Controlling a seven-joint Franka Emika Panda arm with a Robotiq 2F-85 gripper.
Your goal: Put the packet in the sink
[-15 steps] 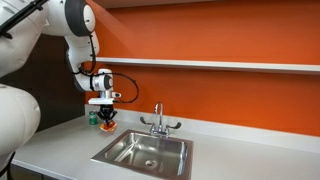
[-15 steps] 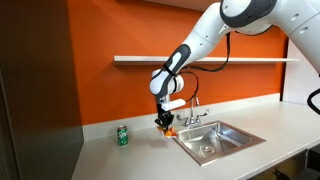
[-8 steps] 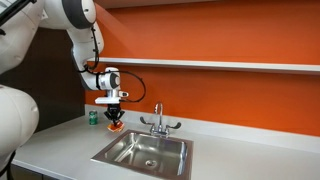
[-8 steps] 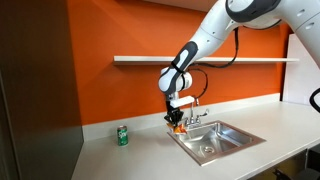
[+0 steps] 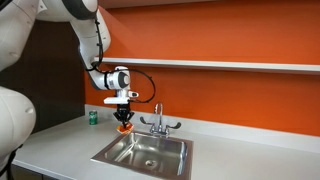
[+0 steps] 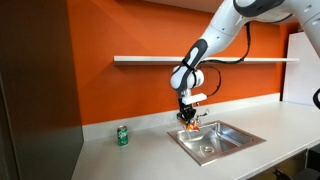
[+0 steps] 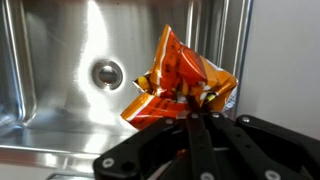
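My gripper [image 5: 124,113] is shut on the small crinkly orange-red packet [image 7: 178,78] and holds it in the air over the back-left edge of the stainless-steel sink [image 5: 146,153]. In an exterior view the packet [image 6: 189,117] hangs just above the sink's rim [image 6: 215,137], close to the chrome tap [image 6: 197,112]. In the wrist view the packet fills the middle, pinched between my black fingers [image 7: 192,108], with the sink's basin [image 7: 60,50] and its round drain [image 7: 107,73] below. The tap [image 5: 158,121] stands behind the basin.
A small green can [image 6: 123,135] stands on the grey counter [image 6: 130,158] away from the sink; it also shows in an exterior view [image 5: 93,118]. An orange wall with a white shelf [image 5: 220,65] rises behind the counter.
My gripper has carried the packet sideways from beside the green can toward the sink, and lifted it slightly. The can has not moved.
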